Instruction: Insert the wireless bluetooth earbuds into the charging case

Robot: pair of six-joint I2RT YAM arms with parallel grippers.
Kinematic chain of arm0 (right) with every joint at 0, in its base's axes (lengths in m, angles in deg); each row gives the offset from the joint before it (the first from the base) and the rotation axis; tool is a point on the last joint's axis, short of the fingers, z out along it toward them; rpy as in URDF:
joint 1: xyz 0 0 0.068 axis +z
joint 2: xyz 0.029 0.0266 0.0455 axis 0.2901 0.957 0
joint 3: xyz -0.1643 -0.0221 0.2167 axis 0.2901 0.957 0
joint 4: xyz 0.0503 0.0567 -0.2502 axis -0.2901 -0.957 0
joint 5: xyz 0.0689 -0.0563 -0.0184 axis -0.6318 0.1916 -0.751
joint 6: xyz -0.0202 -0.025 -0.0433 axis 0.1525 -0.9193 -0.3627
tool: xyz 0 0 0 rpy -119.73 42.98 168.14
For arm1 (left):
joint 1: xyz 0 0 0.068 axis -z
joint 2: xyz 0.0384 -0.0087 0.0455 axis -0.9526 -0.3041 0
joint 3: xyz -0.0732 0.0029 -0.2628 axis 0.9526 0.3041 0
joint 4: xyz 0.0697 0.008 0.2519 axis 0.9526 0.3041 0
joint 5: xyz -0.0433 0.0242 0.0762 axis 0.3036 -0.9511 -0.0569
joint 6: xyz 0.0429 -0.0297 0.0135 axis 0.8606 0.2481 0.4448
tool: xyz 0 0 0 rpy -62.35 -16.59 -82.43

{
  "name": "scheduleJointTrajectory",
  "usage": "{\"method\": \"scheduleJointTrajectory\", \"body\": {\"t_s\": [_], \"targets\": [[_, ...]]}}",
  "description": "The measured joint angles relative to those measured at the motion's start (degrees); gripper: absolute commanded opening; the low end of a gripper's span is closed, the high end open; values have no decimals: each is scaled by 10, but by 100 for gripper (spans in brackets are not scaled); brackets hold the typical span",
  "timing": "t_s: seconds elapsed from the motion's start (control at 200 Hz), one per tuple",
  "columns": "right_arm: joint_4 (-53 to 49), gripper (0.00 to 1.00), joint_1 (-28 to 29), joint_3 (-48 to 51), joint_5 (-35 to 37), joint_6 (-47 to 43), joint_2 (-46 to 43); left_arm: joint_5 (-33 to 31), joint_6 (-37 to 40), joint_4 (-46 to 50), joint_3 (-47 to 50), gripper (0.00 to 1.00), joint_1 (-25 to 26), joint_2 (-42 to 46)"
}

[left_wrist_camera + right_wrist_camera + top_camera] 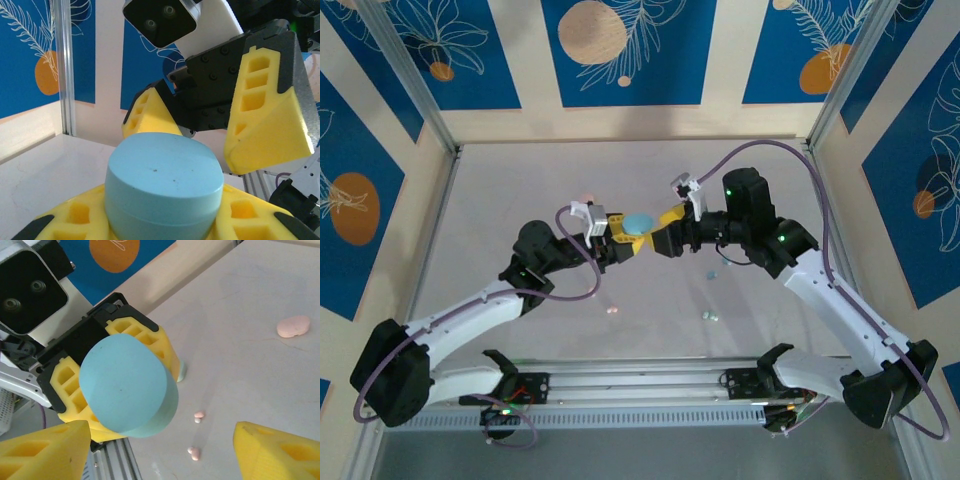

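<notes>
The left hand grips the charging case between blocky yellow, hollow-celled fingers. The case is a smooth, matte, pale-blue puck with rounded edges, raised above the middle of the surface. The right hand faces it, its wedge-shaped fingers spread wide on nothing. Tiny pink wireless bluetooth earbuds lie loose toward the near edge. A pink pebble-shaped case lies well apart from them.

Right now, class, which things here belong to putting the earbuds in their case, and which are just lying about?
Job: blue charging case, held in the left gripper; open right gripper; pink earbuds and pale blue earbuds on the table.
Lying about: pink case, probably, apart on the table.
</notes>
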Motion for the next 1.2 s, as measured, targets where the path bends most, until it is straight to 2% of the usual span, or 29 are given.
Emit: {"method": "scheduleJointTrajectory", "body": {"t_s": [0.425,0.77,0.94,1.196], "targets": [[-4,70,10,-7,42,3,14,-6,-9,3,0,32,0,-10],[9,69,-1,-34,52,46,28,-19,-11,12,0,32,-1,-11],[33,69,-9,-45,73,70,43,0,-10,13,0,32,4,-11],[-10,71,-9,-66,91,102,66,-3,-10,13,0,32,5,-11]]}}
